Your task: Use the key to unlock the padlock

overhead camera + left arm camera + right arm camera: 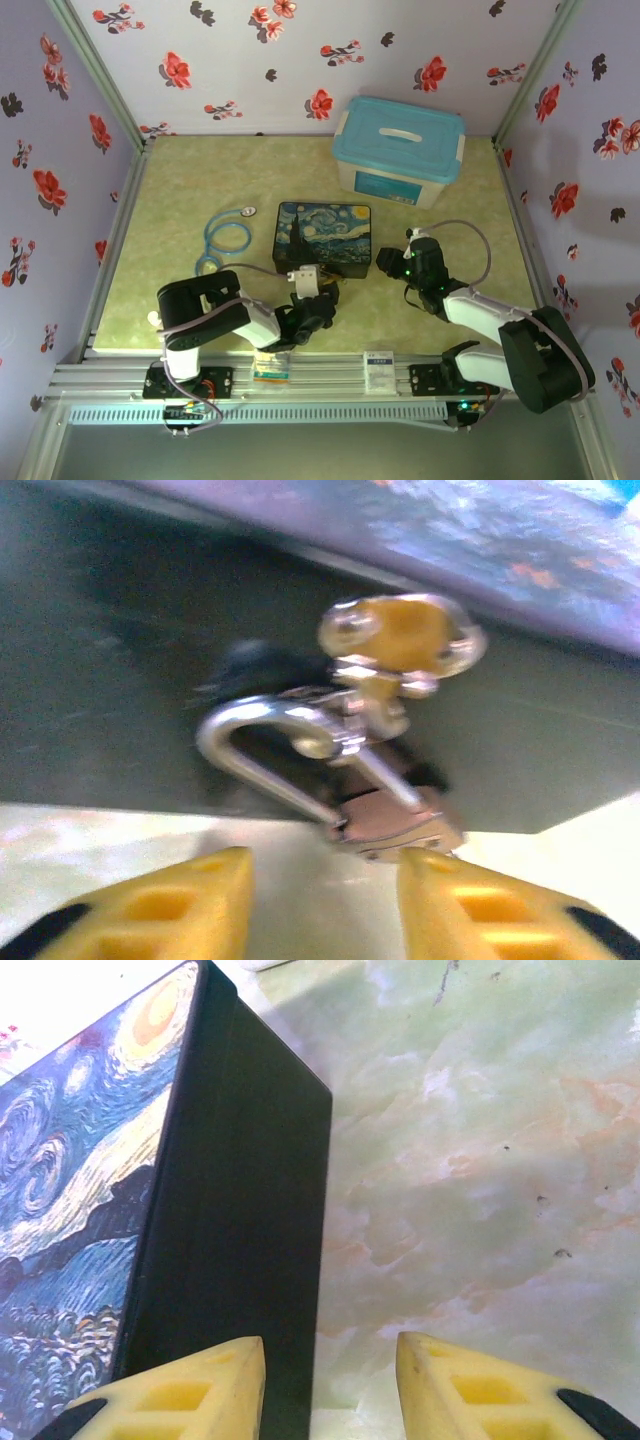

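The padlock (390, 820) hangs at the near side of the starry-night box (322, 232), which lies flat at the middle of the worktop (180, 190). In the left wrist view the lock is blurred. Its thin silver shackle (225, 735) loops out to the left, below a round gold fitting (400, 635) on the box's dark wall, and the body sits lowest, close to the worktop.

The left gripper (318, 300) lies low by the near edge of the worktop and points at that near side of the box. Its yellow fingers (200, 900) stand apart, released, with pale worktop showing in the gap. The lock body is just beyond the fingertips, nearer the right-hand finger, and it is not between them.

The right gripper (392, 260) is at the right side of the box, angled down at the worktop. Its fingers (190, 1390) are also spread and grasp nothing. In the right wrist view the left finger is just beside the box's black side wall and the other is over bare green marbled surface.

A stethoscope (228, 238) with blue tubing lies coiled left of the box, towards the left edge. A white bin (398, 148) with a teal lid stands near the far right corner. Two small packets (270, 367) rest on the rail at the near edge, between the arm bases
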Controlling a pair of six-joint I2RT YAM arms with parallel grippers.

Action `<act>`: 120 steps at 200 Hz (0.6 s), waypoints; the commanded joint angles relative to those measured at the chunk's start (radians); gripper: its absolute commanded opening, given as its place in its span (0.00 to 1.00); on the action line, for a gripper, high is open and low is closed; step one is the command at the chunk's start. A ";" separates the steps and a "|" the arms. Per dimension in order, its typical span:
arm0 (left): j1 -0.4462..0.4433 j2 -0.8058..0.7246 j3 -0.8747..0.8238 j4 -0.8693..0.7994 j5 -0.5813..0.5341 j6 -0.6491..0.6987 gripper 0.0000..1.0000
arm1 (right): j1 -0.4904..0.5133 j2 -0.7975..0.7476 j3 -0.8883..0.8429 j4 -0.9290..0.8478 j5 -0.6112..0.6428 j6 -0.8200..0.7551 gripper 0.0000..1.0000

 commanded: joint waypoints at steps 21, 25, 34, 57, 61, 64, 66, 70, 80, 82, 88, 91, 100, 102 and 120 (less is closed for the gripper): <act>-0.014 0.099 0.052 0.053 -0.017 -0.025 0.62 | 0.005 -0.020 -0.008 0.011 0.004 -0.014 0.40; -0.010 0.102 0.056 0.023 -0.024 -0.060 0.62 | 0.005 -0.018 -0.010 0.012 0.003 -0.012 0.40; -0.006 0.109 0.071 -0.039 -0.039 -0.114 0.62 | 0.005 -0.018 -0.008 0.014 -0.004 -0.013 0.40; 0.010 0.099 0.159 -0.375 -0.102 -0.267 0.62 | 0.005 -0.020 -0.009 0.014 -0.010 -0.012 0.40; 0.014 0.100 0.175 -0.408 -0.104 -0.267 0.62 | 0.005 -0.020 -0.008 0.014 -0.011 -0.012 0.40; 0.019 0.100 0.187 -0.438 -0.105 -0.268 0.62 | 0.005 -0.021 -0.010 0.014 -0.011 -0.011 0.40; 0.020 0.101 0.193 -0.455 -0.106 -0.272 0.62 | 0.005 -0.022 -0.010 0.014 -0.011 -0.011 0.40; 0.026 0.103 0.202 -0.477 -0.110 -0.276 0.62 | 0.006 -0.023 -0.010 0.013 -0.011 -0.011 0.40; 0.043 0.115 0.212 -0.498 -0.112 -0.273 0.62 | 0.005 -0.027 -0.011 0.013 -0.011 -0.012 0.40; 0.048 0.116 0.212 -0.500 -0.112 -0.273 0.61 | 0.005 -0.027 -0.012 0.013 -0.012 -0.011 0.40; 0.059 0.121 0.213 -0.506 -0.112 -0.277 0.60 | 0.005 -0.029 -0.012 0.014 -0.012 -0.012 0.40; 0.064 0.121 0.213 -0.507 -0.110 -0.279 0.58 | 0.005 -0.030 -0.013 0.014 -0.012 -0.012 0.40; 0.071 0.117 0.210 -0.507 -0.110 -0.272 0.49 | 0.005 -0.032 -0.015 0.017 -0.012 -0.009 0.40; 0.072 0.116 0.210 -0.507 -0.110 -0.267 0.46 | 0.005 -0.032 -0.015 0.018 -0.011 -0.009 0.40; 0.078 0.093 0.208 -0.521 -0.103 -0.240 0.27 | 0.006 -0.029 -0.015 0.017 -0.012 -0.011 0.40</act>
